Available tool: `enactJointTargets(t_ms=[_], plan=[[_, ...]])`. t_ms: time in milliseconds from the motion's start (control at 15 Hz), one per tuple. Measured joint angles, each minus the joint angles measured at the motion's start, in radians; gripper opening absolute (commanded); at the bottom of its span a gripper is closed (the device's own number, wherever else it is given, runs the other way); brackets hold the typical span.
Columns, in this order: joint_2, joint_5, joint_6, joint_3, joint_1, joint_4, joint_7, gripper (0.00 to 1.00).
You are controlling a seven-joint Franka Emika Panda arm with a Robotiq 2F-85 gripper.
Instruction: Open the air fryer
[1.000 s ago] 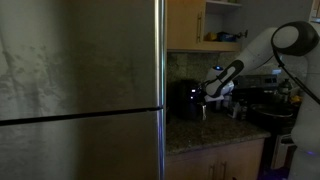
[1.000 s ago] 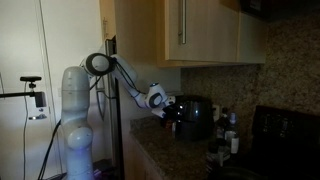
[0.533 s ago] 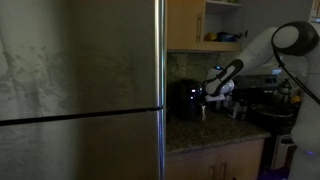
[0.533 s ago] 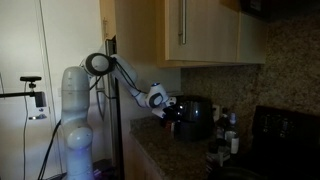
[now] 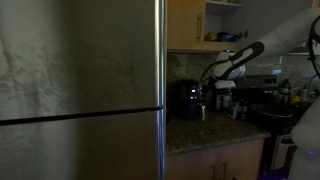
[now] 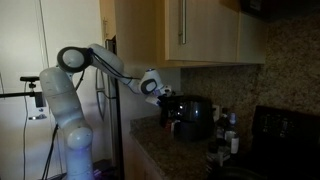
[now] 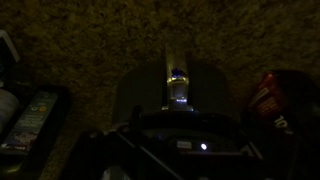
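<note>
The air fryer [image 5: 186, 100] is a small black box with a rounded top. It stands on the granite counter against the backsplash, beside the steel fridge, and shows in both exterior views [image 6: 193, 118]. My gripper [image 5: 206, 86] hangs just above and in front of the air fryer's top, also seen from the side in an exterior view [image 6: 166, 98]. In the dark wrist view the air fryer's front lies straight ahead with its shiny drawer handle sticking out. My gripper's fingers are lost in shadow there. I cannot tell whether the air fryer is open.
The tall steel fridge [image 5: 80, 90] fills the side beside the air fryer. Wooden cabinets [image 6: 190, 30] hang above. Bottles and jars [image 6: 228, 135] crowd the counter. A red packet [image 7: 266, 95] lies by the air fryer.
The arm has swung upward. My gripper rose from the air fryer's front to a spot near its top.
</note>
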Motion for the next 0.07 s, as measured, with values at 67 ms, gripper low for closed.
enactJointTargets(t_ms=[67], plan=[[-0.053,0.034,-0.053,-0.001,-0.001,-0.002,-0.031,1.0]])
